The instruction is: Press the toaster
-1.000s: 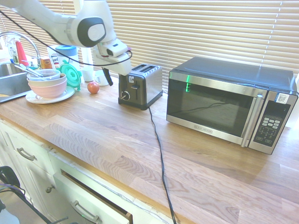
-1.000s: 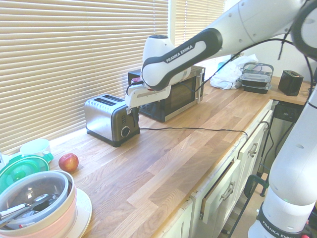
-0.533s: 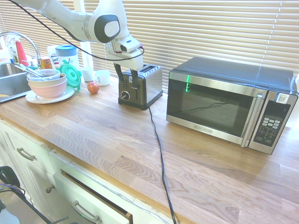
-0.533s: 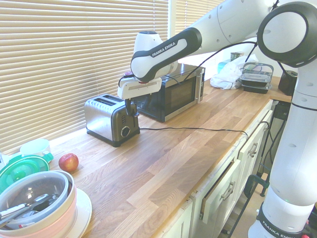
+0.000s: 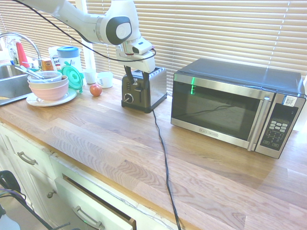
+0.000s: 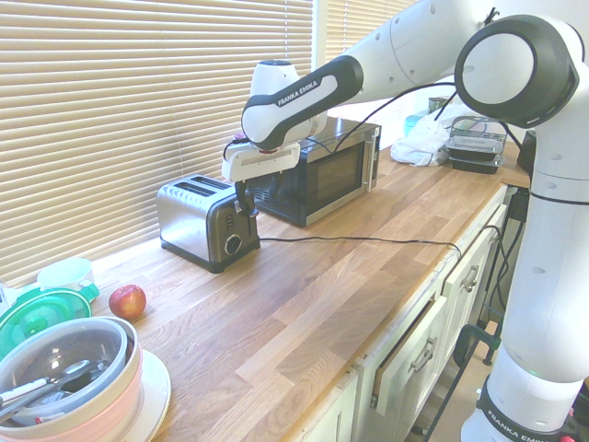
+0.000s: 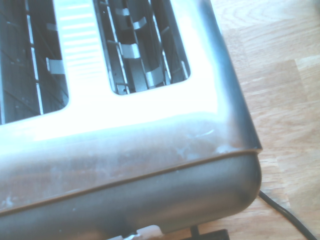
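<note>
The fingers [image 5: 135,79] are standing open, pointing steeply down just over the toaster's [image 5: 152,89] black front end. Its lever is lying directly beneath them.

The end effector [image 5: 135,78] is above the lever of the toaster [image 5: 152,88]; below it, the wrist view cuts off both slots.

Bright daylight through the slatted blinds [image 5: 216,28] behind the counter, washing out the upper left corner in the first exterior view. Soft, faint shadows on the wooden countertop [image 5: 120,143]. Both exterior views sharp, slightly bowed at the edges. Wrist view soft and out of focus, with blown-out white glare across the toaster [image 7: 125,115] top.
</note>
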